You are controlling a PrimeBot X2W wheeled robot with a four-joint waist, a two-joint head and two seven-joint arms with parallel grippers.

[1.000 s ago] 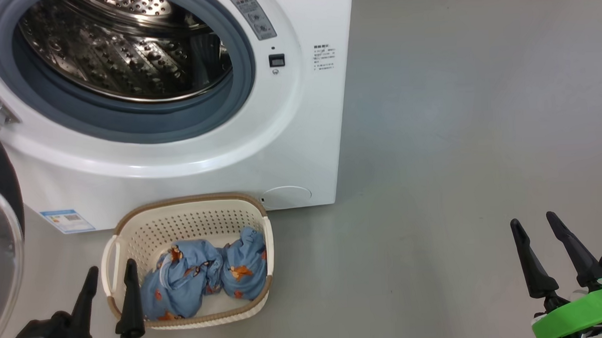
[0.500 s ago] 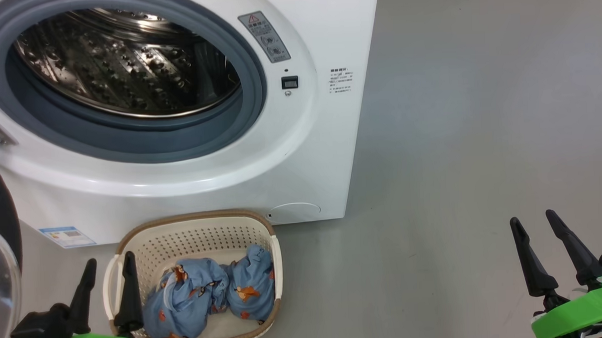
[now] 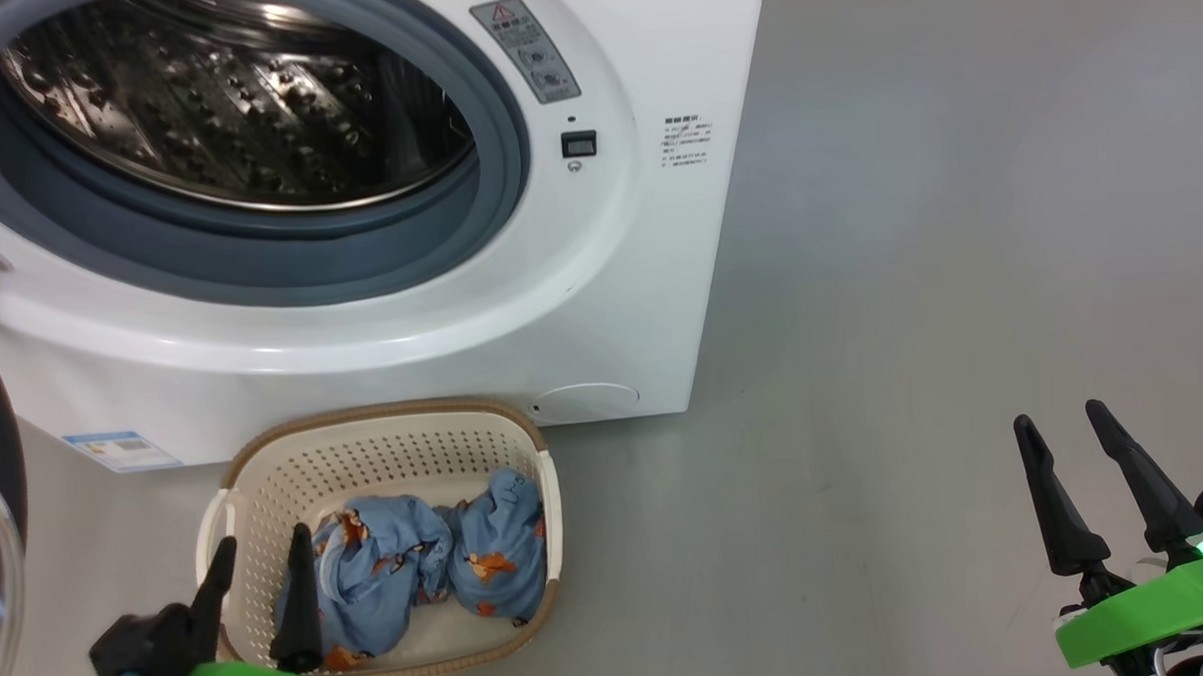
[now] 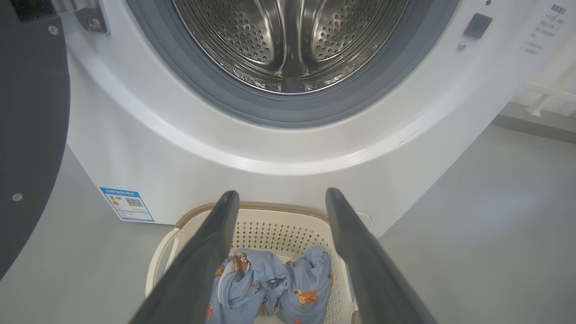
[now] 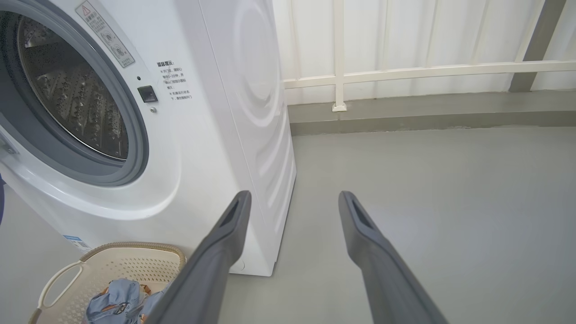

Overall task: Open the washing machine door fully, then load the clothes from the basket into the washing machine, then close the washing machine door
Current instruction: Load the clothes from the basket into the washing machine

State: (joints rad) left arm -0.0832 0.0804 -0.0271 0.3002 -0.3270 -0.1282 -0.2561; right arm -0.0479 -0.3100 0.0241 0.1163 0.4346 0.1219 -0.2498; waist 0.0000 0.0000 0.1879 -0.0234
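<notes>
Front of washer [image 3: 609,278]: grey sticker [image 3: 536,50] with red warning triangle, print unreadable; blue label [image 3: 120,450] low. Pale blue clothes [image 3: 419,564], orange figures, bunched in basket [image 3: 384,416] before washer. Wide, empty: left tool [image 3: 263,535], right tool [image 3: 1056,414].

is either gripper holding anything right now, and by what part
Nothing is held. The left gripper and the right gripper are both open and empty; the clothes lie in the basket.

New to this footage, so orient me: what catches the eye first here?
The washing machine gapes open at upper left, its steel drum gleaming. Below it on the floor, the basket holds the clothes, with the open left gripper hovering by its left side.
</notes>
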